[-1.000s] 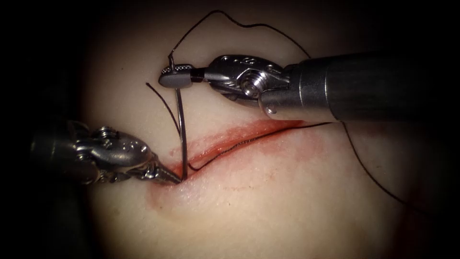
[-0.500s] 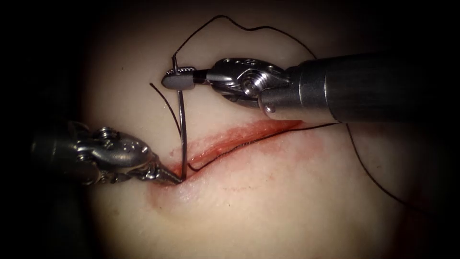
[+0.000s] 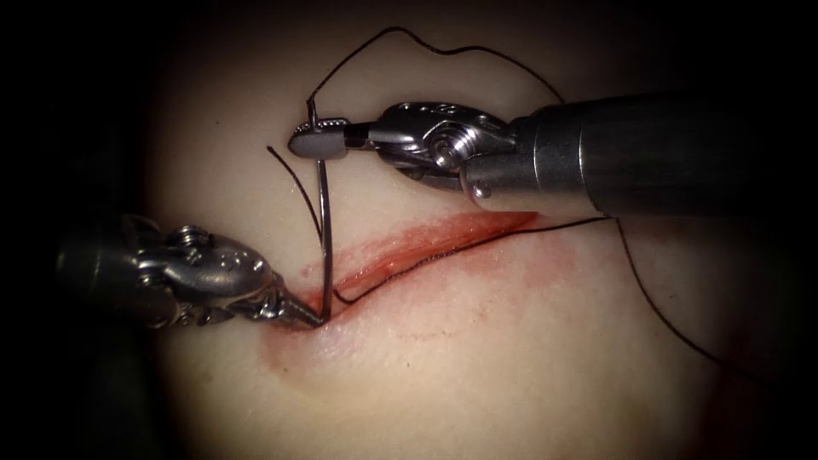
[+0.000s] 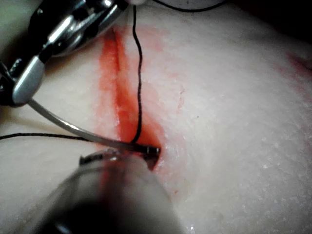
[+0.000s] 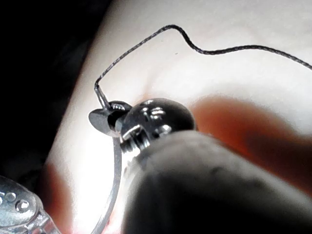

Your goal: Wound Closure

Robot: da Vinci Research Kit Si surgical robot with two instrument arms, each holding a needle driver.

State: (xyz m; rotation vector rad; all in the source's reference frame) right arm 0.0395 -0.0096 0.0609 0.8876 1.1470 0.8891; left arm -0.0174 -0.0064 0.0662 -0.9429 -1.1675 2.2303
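The tissue (image 3: 477, 358) has a red cut (image 3: 426, 247) slanting up to the right. My right tool (image 3: 317, 140) is above the cut's left end, shut on the curved needle (image 3: 323, 221) close to its thread end. The needle runs down to the cut's left end. There my left tool (image 3: 308, 319) is shut on it near the tip. In the left wrist view the needle (image 4: 73, 129) ends between the left tool's jaws at the cut's edge; whether the tip is in the tissue I cannot tell. Dark thread (image 3: 426, 47) loops from the needle's end behind the right shaft.
A length of thread (image 3: 460, 247) lies along the cut and runs off to the right. A short thread end (image 3: 294, 183) lies on the tissue left of the needle. Red fluid (image 3: 383, 251) stains the cut's edges. The right tool's shaft (image 3: 665, 153) crosses above the cut.
The right tool has shifted slightly right and down with the needle's thread end, and the thread loop above it sank a little. The left tool and the needle's tip end have stayed put.
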